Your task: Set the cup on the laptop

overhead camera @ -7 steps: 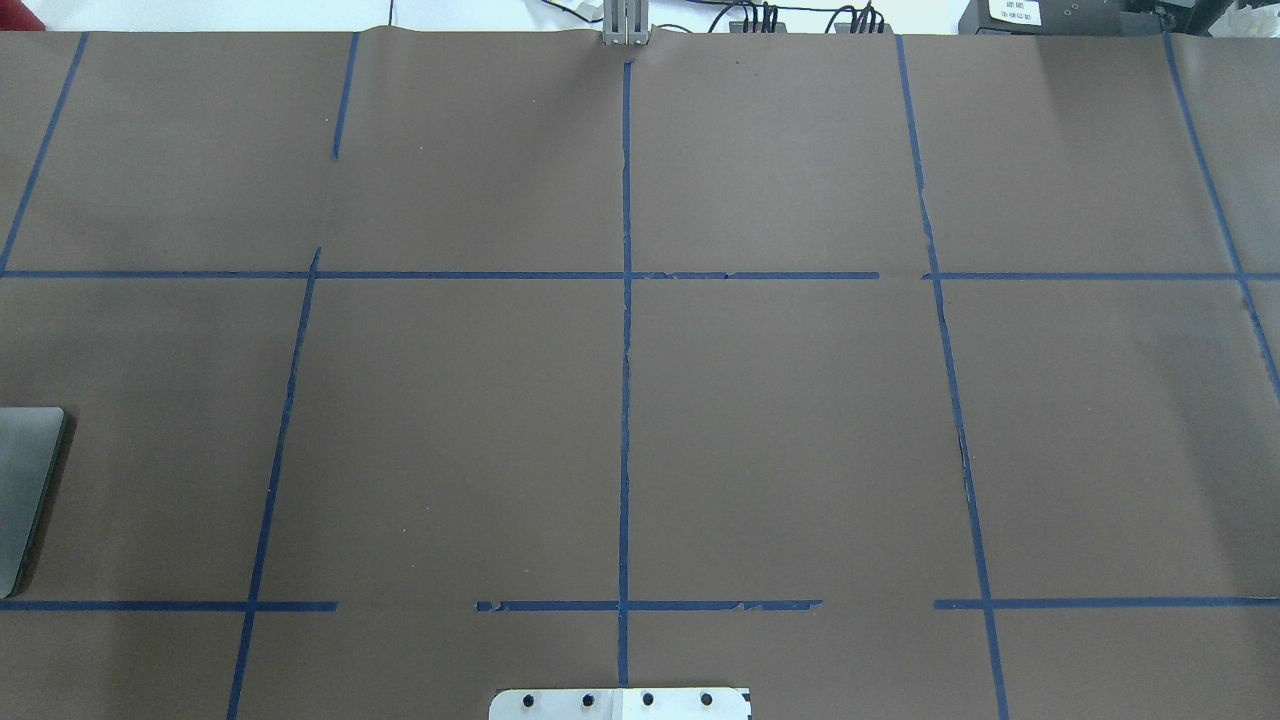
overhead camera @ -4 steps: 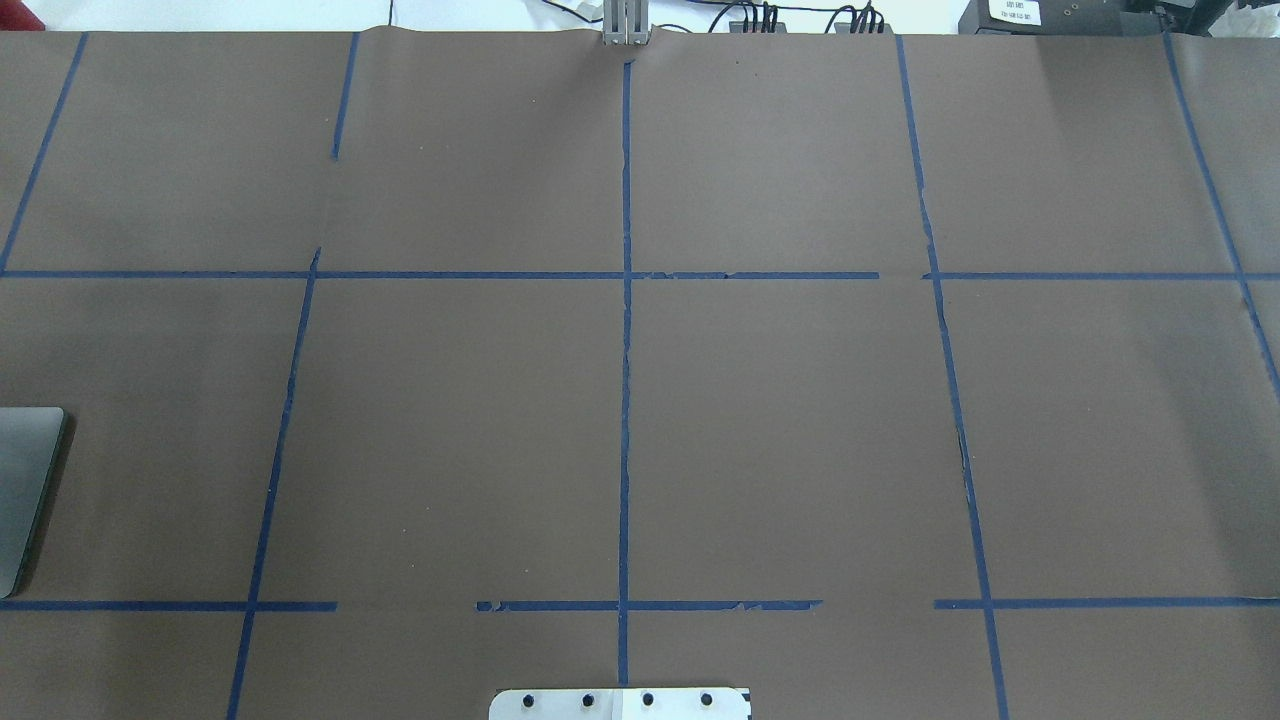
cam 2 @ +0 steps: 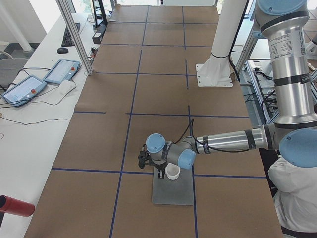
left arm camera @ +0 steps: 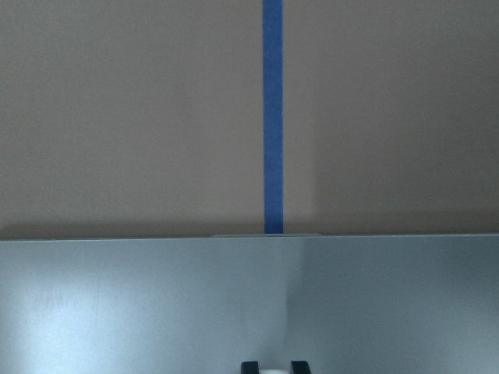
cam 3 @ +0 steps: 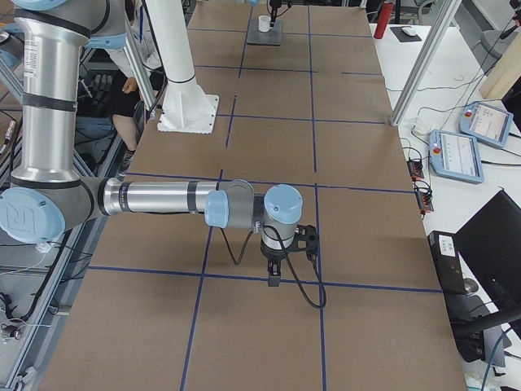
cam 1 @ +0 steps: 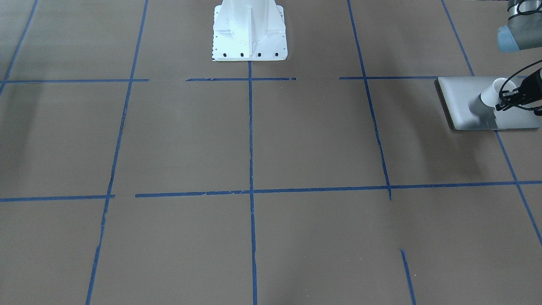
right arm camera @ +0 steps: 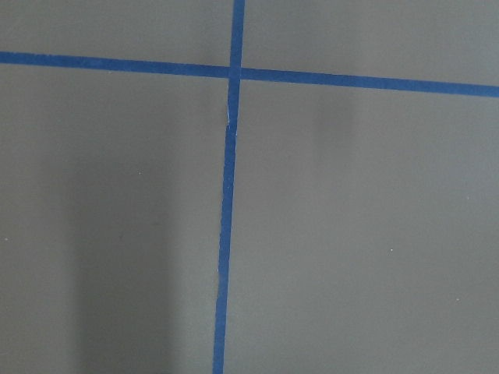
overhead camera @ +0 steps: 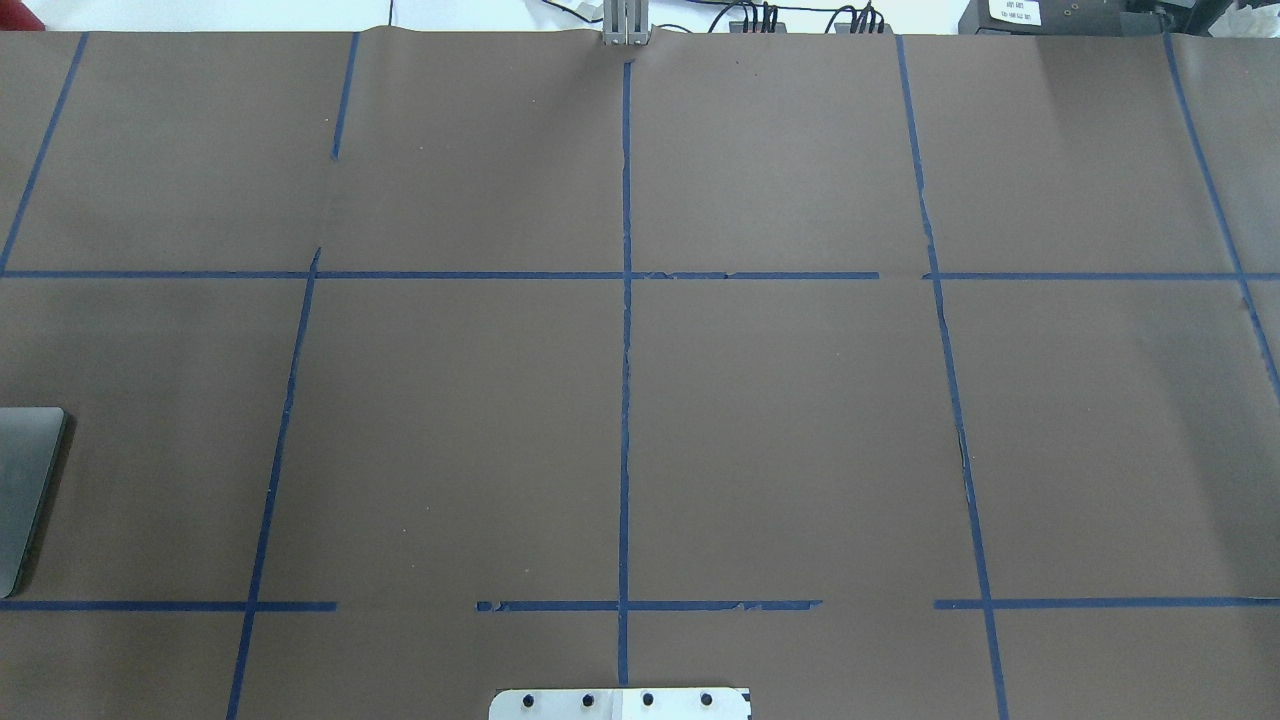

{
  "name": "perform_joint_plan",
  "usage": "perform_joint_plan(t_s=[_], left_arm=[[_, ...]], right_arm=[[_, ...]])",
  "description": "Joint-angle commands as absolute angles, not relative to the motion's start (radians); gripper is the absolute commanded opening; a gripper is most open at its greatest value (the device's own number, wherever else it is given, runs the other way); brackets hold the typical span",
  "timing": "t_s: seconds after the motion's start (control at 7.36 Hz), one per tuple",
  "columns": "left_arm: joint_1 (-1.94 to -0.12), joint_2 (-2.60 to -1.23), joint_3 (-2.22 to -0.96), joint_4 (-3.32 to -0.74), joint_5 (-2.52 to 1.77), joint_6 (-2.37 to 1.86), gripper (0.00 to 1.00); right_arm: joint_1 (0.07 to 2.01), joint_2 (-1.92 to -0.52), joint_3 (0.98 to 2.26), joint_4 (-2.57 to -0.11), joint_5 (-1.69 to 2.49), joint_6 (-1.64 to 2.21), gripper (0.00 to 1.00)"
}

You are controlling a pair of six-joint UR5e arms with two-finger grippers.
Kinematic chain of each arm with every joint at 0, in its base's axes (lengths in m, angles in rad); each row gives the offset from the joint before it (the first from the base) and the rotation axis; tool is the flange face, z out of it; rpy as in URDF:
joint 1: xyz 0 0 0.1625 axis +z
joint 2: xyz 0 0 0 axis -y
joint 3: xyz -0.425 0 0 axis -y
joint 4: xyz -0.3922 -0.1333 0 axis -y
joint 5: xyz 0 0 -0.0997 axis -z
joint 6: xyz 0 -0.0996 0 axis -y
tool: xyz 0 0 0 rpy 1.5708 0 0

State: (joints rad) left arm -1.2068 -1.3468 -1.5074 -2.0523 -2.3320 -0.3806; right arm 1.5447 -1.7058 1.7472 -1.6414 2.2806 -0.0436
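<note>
The thin silver-grey rectangular laptop (cam 1: 463,106) lies closed and flat on the brown paper-covered table (cam 1: 296,140), which is marked into squares by blue tape lines (left arm camera: 272,117). One lid edge crosses the end of such a line in the left wrist view.

The small white tapered cup (cam 1: 491,95) is upright over the laptop lid and casts a shadow onto it. Whether its base touches the lid cannot be told from these views.

The left gripper (cam 1: 506,99) reaches in over the laptop from the side, level with the cup. In the left wrist view its two dark fingertips (left arm camera: 249,366) stand close together with a sliver of white cup between them, so it is pinching the cup.

The right gripper (cam 3: 274,277) is well apart from the laptop, toward the opposite end of the table. It points straight down well above the paper, near a tape crossing. Whether its fingers are spread or pressed together cannot be told.

The white pedestal base (cam 1: 250,38) stands bolted to the table, well apart from the laptop.
</note>
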Motion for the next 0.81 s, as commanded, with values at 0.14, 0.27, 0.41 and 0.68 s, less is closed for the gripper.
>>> perform_joint_plan(t_s=[0.14, 0.27, 0.41, 0.68], left_arm=[[-1.213, -1.348, -1.543, -2.048, -2.336, -0.371, 1.00], [-1.218, -1.350, -1.566, -2.037, -2.358, -0.348, 1.00], [-1.270, -1.359, -1.566, -1.984, -2.374, -0.256, 1.00], [-1.391, -1.397, -1.636, -1.700, -2.365, -0.018, 1.00]], right_arm=[[1.545, -1.706, 1.747, -1.641, 2.281, -0.043, 1.00], [1.545, -1.706, 1.747, -1.641, 2.281, -0.043, 1.00], [1.545, -1.706, 1.747, -1.641, 2.281, -0.043, 1.00], [1.545, -1.706, 1.747, -1.641, 2.280, -0.043, 1.00]])
